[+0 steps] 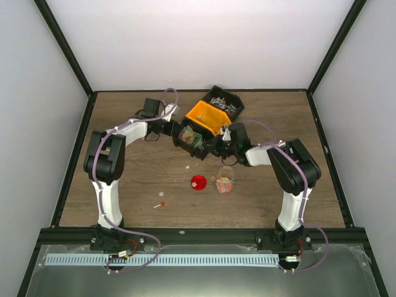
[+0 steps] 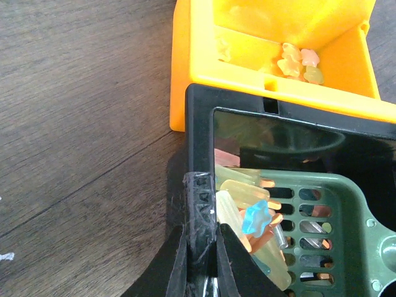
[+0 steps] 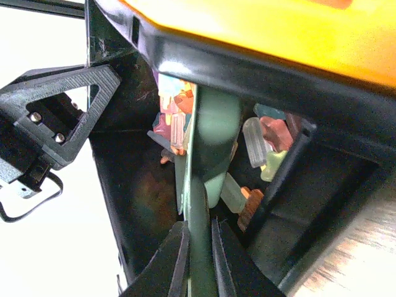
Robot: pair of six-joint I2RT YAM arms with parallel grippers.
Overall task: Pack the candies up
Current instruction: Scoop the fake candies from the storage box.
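The candies (image 2: 256,215) lie heaped on a green slotted scoop (image 2: 328,238) inside a small black bin (image 1: 189,140) at the table's middle. More candies (image 2: 301,61) sit in the orange bin (image 2: 272,37) beside it. My left gripper (image 2: 201,232) is shut on the black bin's left wall. My right gripper (image 3: 199,230) is shut on the scoop's green handle (image 3: 204,185), with candies (image 3: 175,114) around the scoop inside the bin. In the top view the left gripper (image 1: 175,131) and right gripper (image 1: 214,143) flank the bin. A clear jar (image 1: 225,180) holding some candies stands in front.
A round red lid (image 1: 198,182) lies left of the jar. A second black bin (image 1: 224,102) with mixed sweets stands behind the orange one. A few loose candies (image 1: 161,203) are scattered on the wooden table toward the front left.
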